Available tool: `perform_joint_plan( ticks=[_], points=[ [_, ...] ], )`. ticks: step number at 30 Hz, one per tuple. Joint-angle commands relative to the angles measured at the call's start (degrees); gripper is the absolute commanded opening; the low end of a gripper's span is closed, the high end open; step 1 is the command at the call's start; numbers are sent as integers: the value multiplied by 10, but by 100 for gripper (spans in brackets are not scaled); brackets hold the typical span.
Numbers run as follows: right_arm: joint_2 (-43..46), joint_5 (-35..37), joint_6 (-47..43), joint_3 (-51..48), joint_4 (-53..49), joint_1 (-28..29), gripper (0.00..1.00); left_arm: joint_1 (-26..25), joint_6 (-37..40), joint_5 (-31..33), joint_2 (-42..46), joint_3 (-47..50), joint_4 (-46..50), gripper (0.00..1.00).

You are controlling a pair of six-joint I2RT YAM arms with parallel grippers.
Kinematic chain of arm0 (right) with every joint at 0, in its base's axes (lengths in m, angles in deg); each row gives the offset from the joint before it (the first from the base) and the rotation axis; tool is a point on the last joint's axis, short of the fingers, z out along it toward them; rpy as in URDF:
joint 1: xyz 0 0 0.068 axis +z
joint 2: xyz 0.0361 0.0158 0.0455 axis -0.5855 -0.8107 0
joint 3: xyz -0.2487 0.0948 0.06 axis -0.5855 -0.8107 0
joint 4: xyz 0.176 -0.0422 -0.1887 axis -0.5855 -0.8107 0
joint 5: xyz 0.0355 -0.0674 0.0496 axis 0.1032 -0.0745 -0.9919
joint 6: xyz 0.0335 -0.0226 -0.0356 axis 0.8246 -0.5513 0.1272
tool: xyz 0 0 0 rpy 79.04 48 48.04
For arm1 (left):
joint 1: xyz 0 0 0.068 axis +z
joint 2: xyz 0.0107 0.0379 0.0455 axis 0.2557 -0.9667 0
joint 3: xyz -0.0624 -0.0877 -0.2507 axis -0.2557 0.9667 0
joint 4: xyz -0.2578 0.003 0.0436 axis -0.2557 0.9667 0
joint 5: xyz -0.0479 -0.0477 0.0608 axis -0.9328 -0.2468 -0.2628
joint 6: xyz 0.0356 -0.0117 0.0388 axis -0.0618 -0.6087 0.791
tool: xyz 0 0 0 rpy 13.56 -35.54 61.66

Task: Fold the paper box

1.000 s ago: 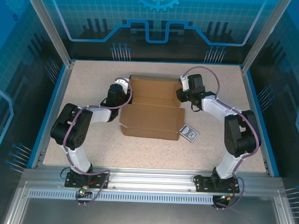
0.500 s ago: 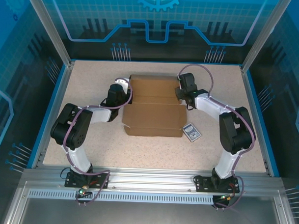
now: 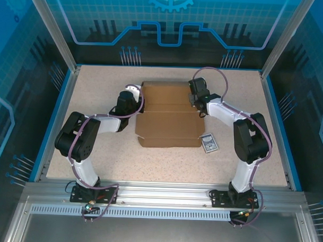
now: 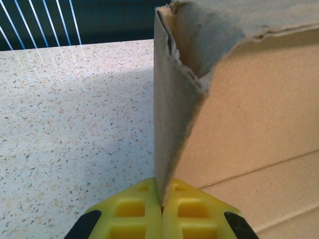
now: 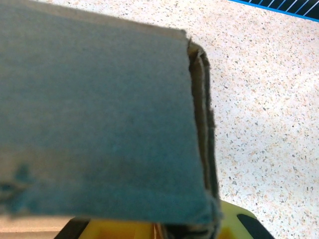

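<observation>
Speckled beige table (image 3: 99,87) walled by blue panels (image 3: 25,68); from above I see the paper box (image 3: 169,116) lying mid-table. Left wrist: the left gripper (image 4: 162,199) pinches an upright box wall. Right wrist: cardboard covers the right gripper (image 5: 164,230); I cannot tell its grip.

Black-and-white arms (image 3: 83,168), purple cables (image 3: 210,69)

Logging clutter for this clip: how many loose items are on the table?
2: the paper box mid-table, and a small patterned card beside its near right corner. Others may hide under the box.
</observation>
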Motion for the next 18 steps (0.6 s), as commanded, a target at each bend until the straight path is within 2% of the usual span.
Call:
perform_joint_plan(
  ticks=[1,6,13,18],
  points=[
    [-7,20,7,5,-23,1,16,1,-11,-4,15,7,-8,0],
    [13,-32,-7,1,-14,0,27,1,-10,-4,16,5,-7,0],
    [54,-104,-16,-11,-16,1,52,1,-11,-4,22,3,-1,0],
    [104,-122,-33,-29,-27,7,64,1,-13,-4,23,-1,3,0]
  ],
)
